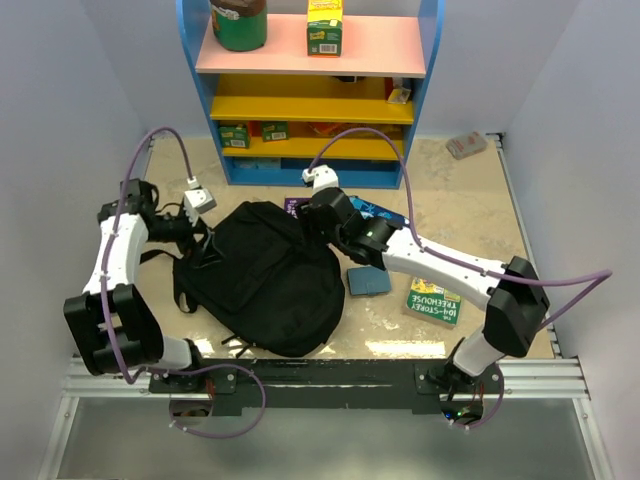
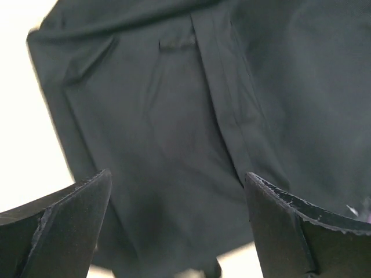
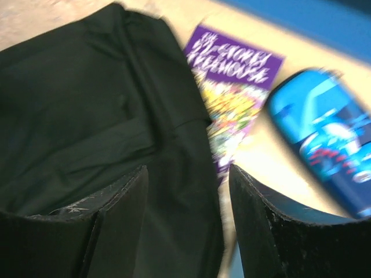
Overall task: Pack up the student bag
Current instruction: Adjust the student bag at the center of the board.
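Observation:
The student bag (image 1: 262, 275), a soft black backpack, lies flat in the middle of the table. My left gripper (image 1: 200, 232) is at the bag's upper left edge. In the left wrist view it (image 2: 177, 197) stands wide open, with black fabric (image 2: 191, 116) filling the view beyond the jaws and nothing pinched. My right gripper (image 1: 318, 215) is at the bag's upper right edge. In the right wrist view it (image 3: 188, 191) is open above the bag, with nothing in the gap.
A purple book (image 3: 237, 87) and a blue patterned pencil case (image 3: 324, 139) lie just behind the bag. A teal pouch (image 1: 367, 281) and a green book (image 1: 433, 301) lie to its right. A blue shelf (image 1: 310, 90) stands at the back, and a small grey object (image 1: 466, 145) sits far right.

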